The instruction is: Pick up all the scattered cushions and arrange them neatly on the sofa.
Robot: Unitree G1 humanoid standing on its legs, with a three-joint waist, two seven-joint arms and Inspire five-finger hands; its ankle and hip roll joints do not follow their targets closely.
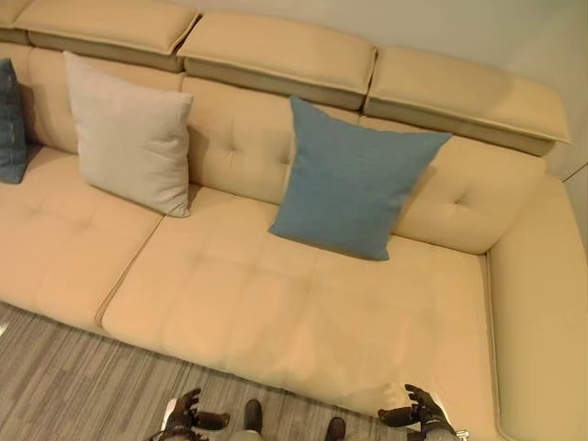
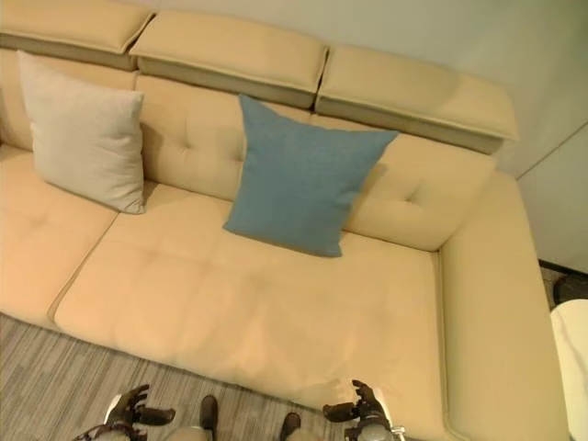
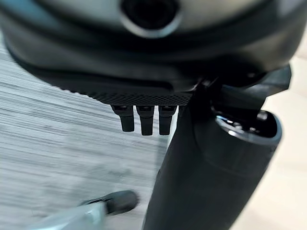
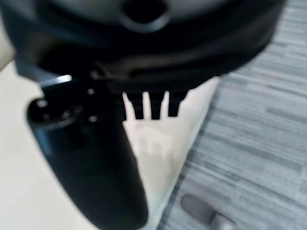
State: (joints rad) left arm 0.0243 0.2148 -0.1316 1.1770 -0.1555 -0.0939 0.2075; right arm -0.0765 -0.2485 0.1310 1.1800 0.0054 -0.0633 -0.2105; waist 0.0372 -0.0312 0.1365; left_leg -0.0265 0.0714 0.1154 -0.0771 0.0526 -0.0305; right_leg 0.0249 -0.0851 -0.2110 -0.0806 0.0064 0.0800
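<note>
Three cushions: blue cushion, beige cushion and dark blue cushion all lean upright against the sofa backrest.
Left hand: before the sofa front edge, fingers relaxed, empty.
Right hand: same, empty.
Advice: scan the carpet beside the sofa for strays.
Obstructions: none seen.

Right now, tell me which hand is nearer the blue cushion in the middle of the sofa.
Right. The right hand sits low at the seat's front edge, below and slightly right of the blue cushion. The left hand is over the floor, farther off to the cushion's lower left.
</note>
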